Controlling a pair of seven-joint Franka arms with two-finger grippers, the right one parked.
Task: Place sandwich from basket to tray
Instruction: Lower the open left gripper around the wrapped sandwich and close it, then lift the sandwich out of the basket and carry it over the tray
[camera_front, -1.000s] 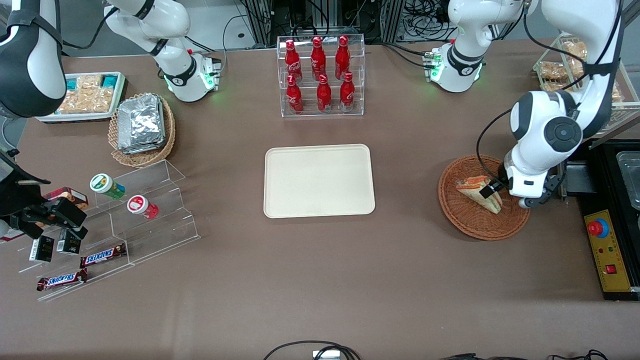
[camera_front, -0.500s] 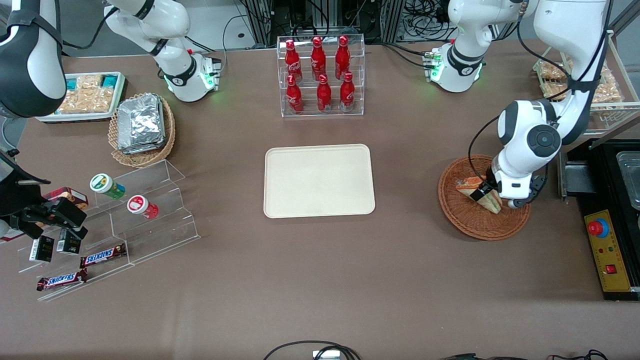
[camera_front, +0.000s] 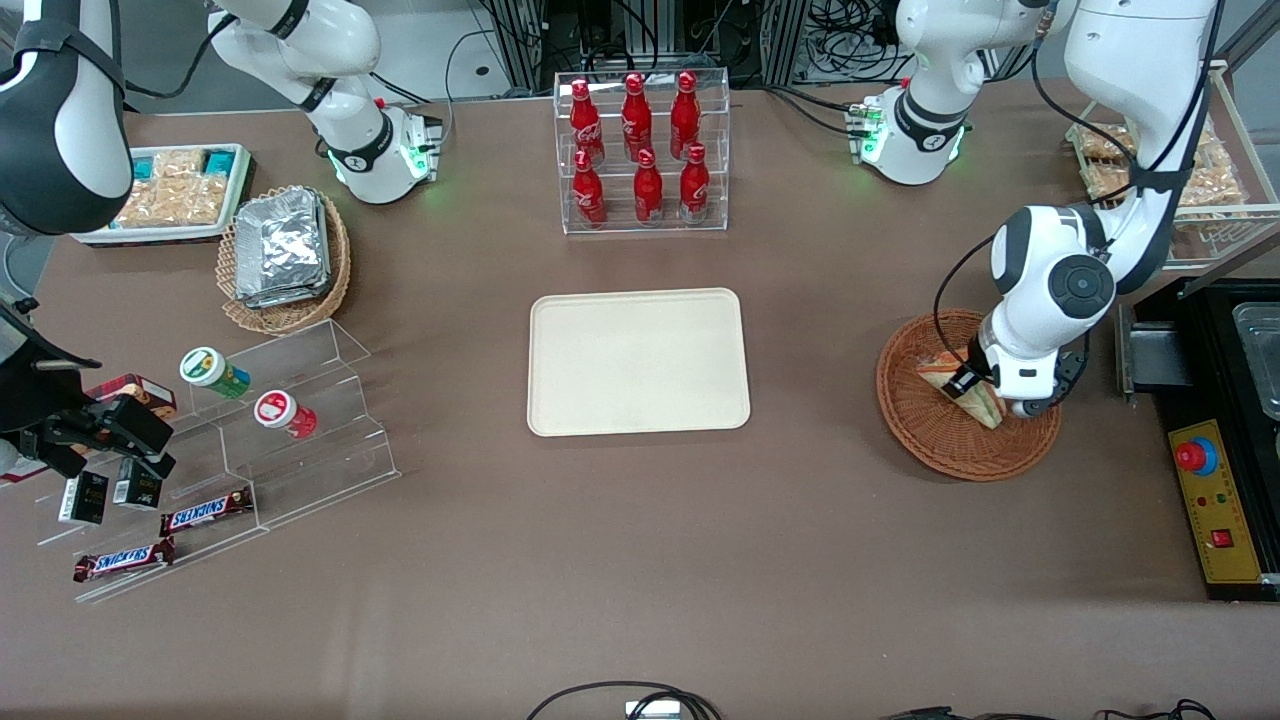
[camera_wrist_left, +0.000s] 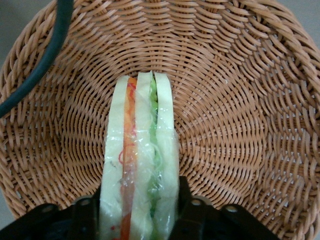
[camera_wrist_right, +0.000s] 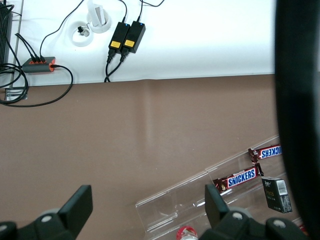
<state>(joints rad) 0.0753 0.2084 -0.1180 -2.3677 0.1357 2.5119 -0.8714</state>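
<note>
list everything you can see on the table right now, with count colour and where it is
sandwich: 1, pale bread with orange and green filling, in the basket
basket: 1, reddish-brown wicker, toward the working arm's end of the table
tray: 1, cream-beige, mid-table, nearer the front camera than the bottles
cola bottles: 6, red, in a clear rack
foil packets: a stack, silver, in a tan wicker basket toward the parked arm's end
snack tray: 1, white, beside the foil packets
cups: 2, green-lidded and red-lidded, on a clear stepped stand
Snickers bars: 2, brown, on that stand's lowest steps
gripper: 1, black, down in the basket, fingers either side of the sandwich
</note>
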